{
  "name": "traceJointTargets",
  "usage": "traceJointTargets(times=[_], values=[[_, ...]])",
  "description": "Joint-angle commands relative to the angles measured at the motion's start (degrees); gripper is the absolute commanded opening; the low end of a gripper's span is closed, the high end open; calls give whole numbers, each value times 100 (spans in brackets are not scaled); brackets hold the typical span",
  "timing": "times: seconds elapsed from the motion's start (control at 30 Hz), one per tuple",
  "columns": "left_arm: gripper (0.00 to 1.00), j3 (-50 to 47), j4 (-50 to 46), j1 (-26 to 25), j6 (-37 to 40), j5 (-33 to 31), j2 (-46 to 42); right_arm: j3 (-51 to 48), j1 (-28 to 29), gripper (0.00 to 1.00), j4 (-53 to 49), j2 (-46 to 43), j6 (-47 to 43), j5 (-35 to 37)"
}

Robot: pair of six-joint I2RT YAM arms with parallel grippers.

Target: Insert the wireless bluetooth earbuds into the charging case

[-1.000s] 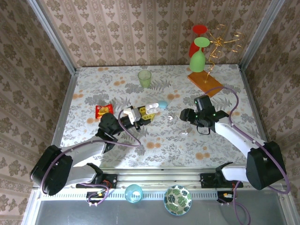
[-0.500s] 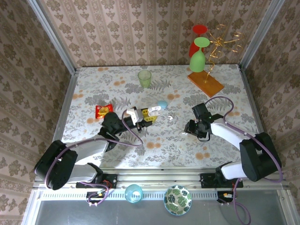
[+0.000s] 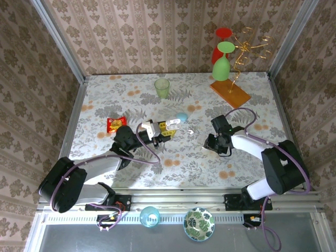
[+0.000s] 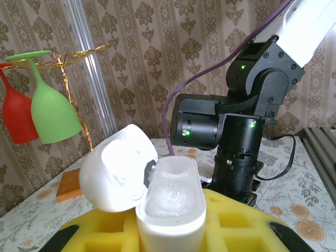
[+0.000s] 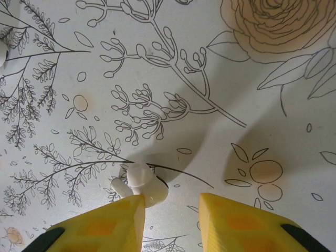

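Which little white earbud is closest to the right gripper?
The earbud right at the tip of the right gripper. The other earbud lies apart on the table, nearer the open charging case.

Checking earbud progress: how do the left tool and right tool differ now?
The left tool is shut on the open-lidded white charging case; the right tool holds nothing, its pads apart. The left tool looks sideways toward the right arm; the right tool points down at the flower-printed tabletop, a small white earbud at one pad. Both have yellow pads.
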Motion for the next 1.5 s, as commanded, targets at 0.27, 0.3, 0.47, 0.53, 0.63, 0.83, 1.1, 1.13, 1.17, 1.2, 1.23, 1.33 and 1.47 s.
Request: traceJointTargets(times=[0.27,0.3,0.47,0.53,0.63,0.83,1.1,1.13,1.17,1.2,1.23,1.33,1.47], values=[[7,-36,184,62,26,64,-39,109,111,28,-933,-62,-472,327],[7,-36,184,63,24,68,-37,90,112,28,-1045,-96,-481,365],[7,-2,228,65,17,82,15,16,111,28,-1108,-408,-406,415],[7,16,231,62,16,96,25,32,120,29,-998,-462,-348,362],[7,25,238,66,16,92,35,-26,120,29,-553,-831,-231,182],[7,2,279,69,-9,83,52,229,85,36,-88,-425,65,-38],[7,-76,254,72,-1,49,-20,378,61,33,0,240,79,-156],[7,-80,252,74,-10,48,-20,381,58,32,-2,277,61,-129],[7,-80,262,71,-9,49,-17,372,58,31,-2,311,50,-110],[7,-80,264,73,-12,55,-11,373,50,31,7,338,42,-94],[7,-80,276,71,-12,60,-11,366,52,30,10,368,25,-89],[7,-63,280,71,-11,61,-2,377,49,29,42,465,-14,-60],[7,-54,281,71,-21,76,7,430,49,27,39,566,-101,-11]])
